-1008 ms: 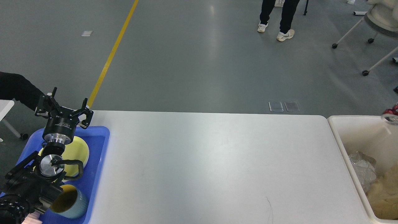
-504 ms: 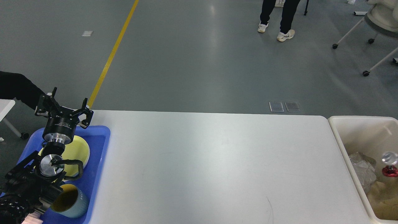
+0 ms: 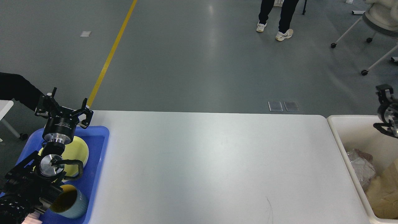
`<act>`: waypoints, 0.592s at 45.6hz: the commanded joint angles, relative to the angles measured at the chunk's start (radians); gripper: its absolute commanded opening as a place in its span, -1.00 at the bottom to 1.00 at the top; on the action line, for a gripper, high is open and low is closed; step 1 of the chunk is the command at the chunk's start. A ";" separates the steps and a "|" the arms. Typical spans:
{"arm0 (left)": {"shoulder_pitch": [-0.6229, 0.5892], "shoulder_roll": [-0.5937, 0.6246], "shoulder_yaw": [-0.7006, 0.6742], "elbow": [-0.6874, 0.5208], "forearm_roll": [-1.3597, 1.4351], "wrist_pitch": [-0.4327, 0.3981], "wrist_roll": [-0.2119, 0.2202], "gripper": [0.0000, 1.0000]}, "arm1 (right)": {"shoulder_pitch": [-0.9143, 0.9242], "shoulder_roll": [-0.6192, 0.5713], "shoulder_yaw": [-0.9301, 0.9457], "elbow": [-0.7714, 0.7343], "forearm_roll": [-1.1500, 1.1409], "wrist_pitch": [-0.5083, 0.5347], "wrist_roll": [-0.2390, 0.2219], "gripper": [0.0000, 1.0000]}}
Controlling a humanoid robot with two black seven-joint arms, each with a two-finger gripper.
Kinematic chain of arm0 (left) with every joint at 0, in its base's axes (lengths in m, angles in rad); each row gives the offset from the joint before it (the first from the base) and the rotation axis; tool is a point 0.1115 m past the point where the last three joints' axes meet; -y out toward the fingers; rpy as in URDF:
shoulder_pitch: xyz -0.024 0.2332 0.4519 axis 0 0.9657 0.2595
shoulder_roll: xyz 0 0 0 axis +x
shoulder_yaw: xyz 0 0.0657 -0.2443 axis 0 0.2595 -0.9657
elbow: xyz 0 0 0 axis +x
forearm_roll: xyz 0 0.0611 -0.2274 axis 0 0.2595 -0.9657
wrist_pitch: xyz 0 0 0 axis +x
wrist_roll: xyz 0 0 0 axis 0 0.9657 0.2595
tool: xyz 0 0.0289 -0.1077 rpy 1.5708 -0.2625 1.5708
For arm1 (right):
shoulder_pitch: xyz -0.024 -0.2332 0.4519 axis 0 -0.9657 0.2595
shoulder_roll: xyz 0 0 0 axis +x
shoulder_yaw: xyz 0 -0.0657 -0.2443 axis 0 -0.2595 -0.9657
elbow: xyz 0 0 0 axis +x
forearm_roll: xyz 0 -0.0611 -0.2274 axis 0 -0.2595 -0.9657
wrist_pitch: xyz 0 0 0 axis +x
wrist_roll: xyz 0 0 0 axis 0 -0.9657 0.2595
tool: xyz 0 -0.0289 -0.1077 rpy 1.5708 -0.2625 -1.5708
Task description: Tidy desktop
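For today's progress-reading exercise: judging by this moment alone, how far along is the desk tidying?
Nearly done, it seems. The desktop shows only bare surface. A yellow plate and a blue-green cup sit in the blue tray; crumpled waste lies in the cream bin. Nothing is in hand: the left gripper is open above the tray, and the right gripper, at the frame edge, is too cropped to judge. Nothing visible remains to clear.

The desktop is a glossy white-grey rectangle with rounded corners, lying flat.
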 commanded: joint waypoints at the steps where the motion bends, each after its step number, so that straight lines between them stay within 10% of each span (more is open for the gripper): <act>1: 0.000 0.000 0.000 0.002 0.000 0.000 -0.002 0.93 | -0.049 0.057 0.350 0.029 -0.003 0.014 0.003 1.00; 8: 0.000 0.000 0.000 0.000 0.000 0.000 0.000 0.93 | -0.160 0.125 0.629 0.127 -0.004 0.025 0.122 1.00; 19: 0.000 0.000 0.000 0.000 0.000 0.000 0.000 0.93 | -0.346 0.229 0.852 0.219 -0.009 0.094 0.575 1.00; 27: 0.000 0.000 0.000 0.000 0.000 0.000 0.000 0.93 | -0.410 0.287 0.853 0.230 -0.009 0.158 0.612 1.00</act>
